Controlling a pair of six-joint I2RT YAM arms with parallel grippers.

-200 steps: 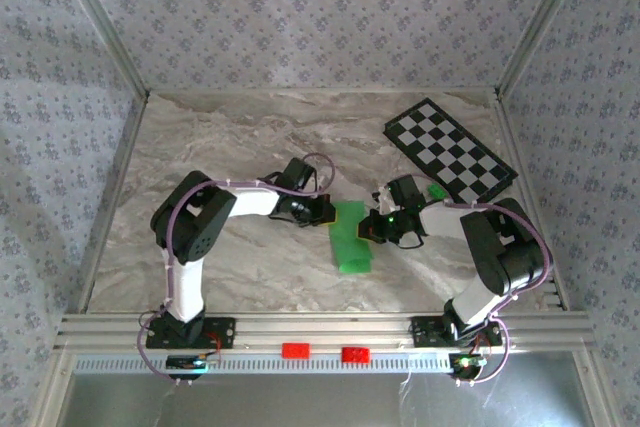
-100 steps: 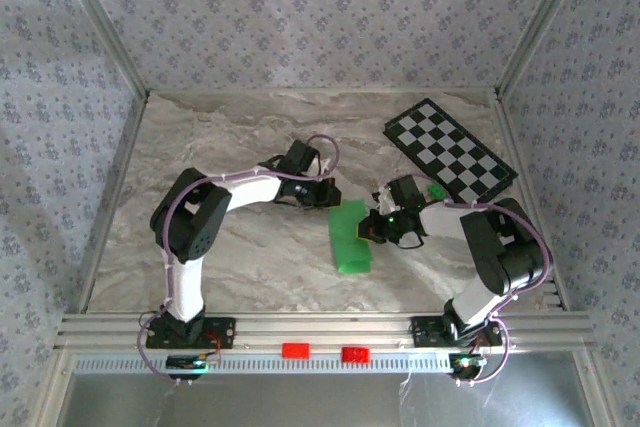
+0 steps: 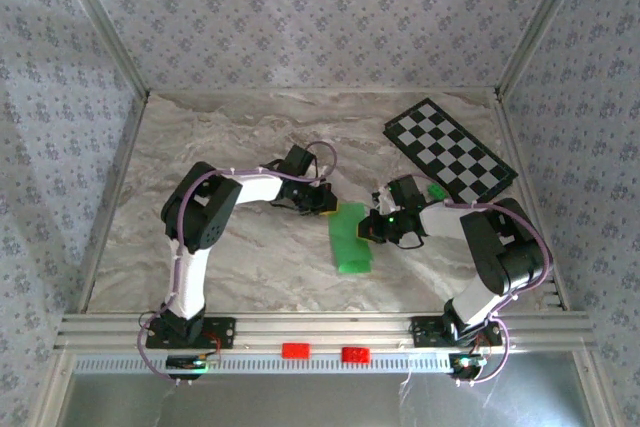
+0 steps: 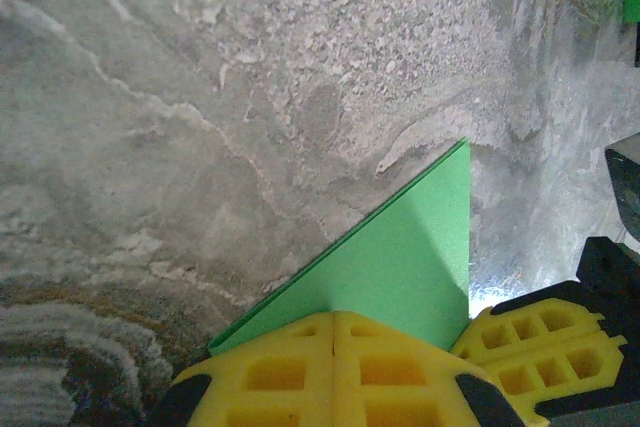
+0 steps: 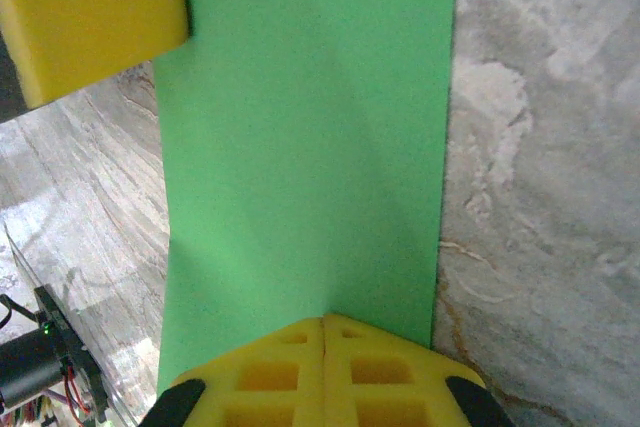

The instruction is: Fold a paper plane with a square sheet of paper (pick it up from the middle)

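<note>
1. Marble-patterned tabletop (image 3: 230, 137) sits between walls papered with a small floral print, and an aluminium rail (image 3: 120, 329) runs along its near edge.
2. On the left, the left gripper (image 3: 325, 205) reaches in to the far left corner of the green paper sheet (image 3: 350, 242). Its wrist view shows its yellow fingers pressed together, with the tips at the sheet's edge. Whether they pinch the paper or only press on it cannot be told.
3. At the centre, the sheet lies flat on the table as a narrow folded strip, and one slanted edge shows in the left wrist view.
4. Two red blocks (image 3: 295, 350) rest on the rail below it.
5. The right gripper (image 3: 372, 229) meets the strip's right edge, fingers closed against each other.
6. Farther right, a small green block (image 3: 437, 190) lies beside a checkered board (image 3: 450, 150).
</note>
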